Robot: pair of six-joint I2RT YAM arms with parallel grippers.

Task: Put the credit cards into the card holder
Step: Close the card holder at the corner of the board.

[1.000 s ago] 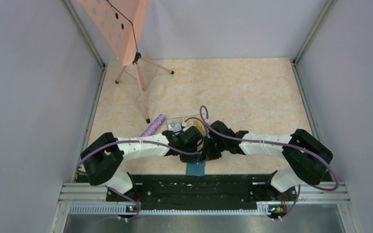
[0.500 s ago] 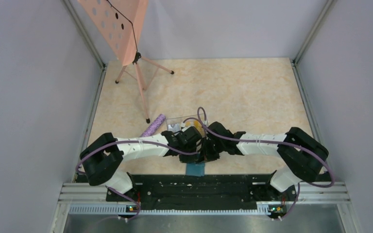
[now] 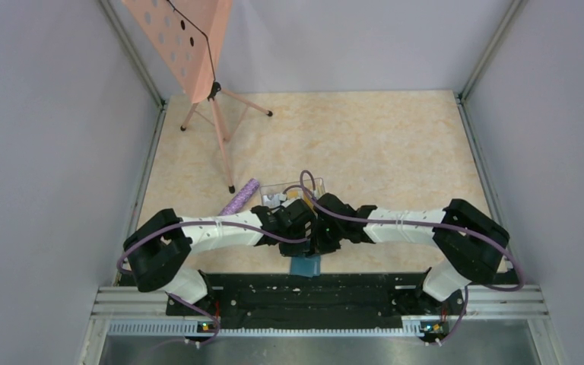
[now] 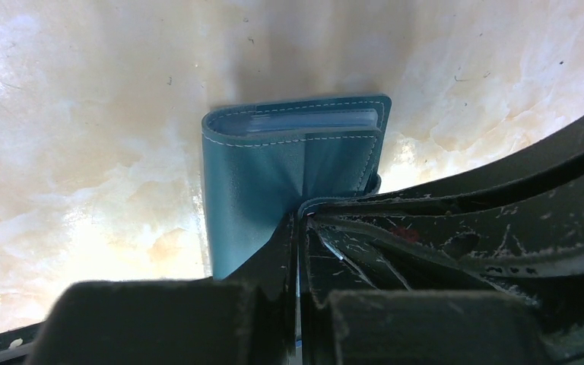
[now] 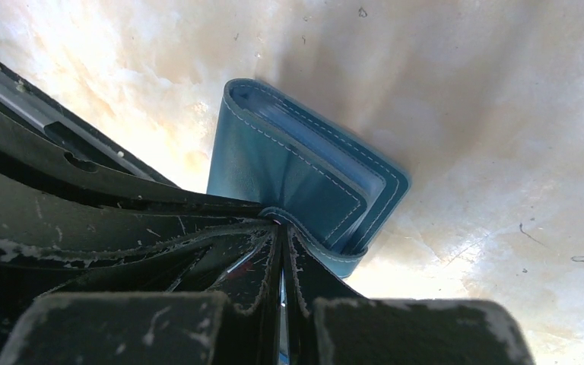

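**Clerk:** Go on, largest first.

**Me:** Item one, table (image 3: 395, 144), pale marbled top.
Item two, pink music stand (image 3: 190, 46), far left, unmoved.
Item three, my right arm (image 3: 411, 224). Over the last second it slid inward toward the middle, and its purple cable loop went with it.
Item four, my left arm (image 3: 213, 230), which hardly shifted.
Item five, clear box (image 3: 277, 190), just beyond my wrists, unmoved.
Item six, purple roll (image 3: 240, 196), beside the box on its left.

**Clerk:** And the goods for the job?

**Me:** Item seven, card holder (image 3: 305, 265). It lay at the near edge of the table between my two arms, in the same place as a second before. It was folded over, and the paler lining showed only as a sliver at its open edge.
Item eight, cards (image 3: 295, 198). A touch of yellow showed in the clear box, and my wrists hid the rest. I saw none in the holder.
Item nine, left claw (image 4: 299, 220), fingers pressed together and clamped on the holder's cover.
Item ten, right claw (image 5: 280, 228), likewise pinched tight on the holder's lower edge.

**Clerk:** Meaning what?

**Me:** I judged that both claws were already on the holder, ready to pull it open. No card had gone in yet. Opening it came first, then fetching from the box.
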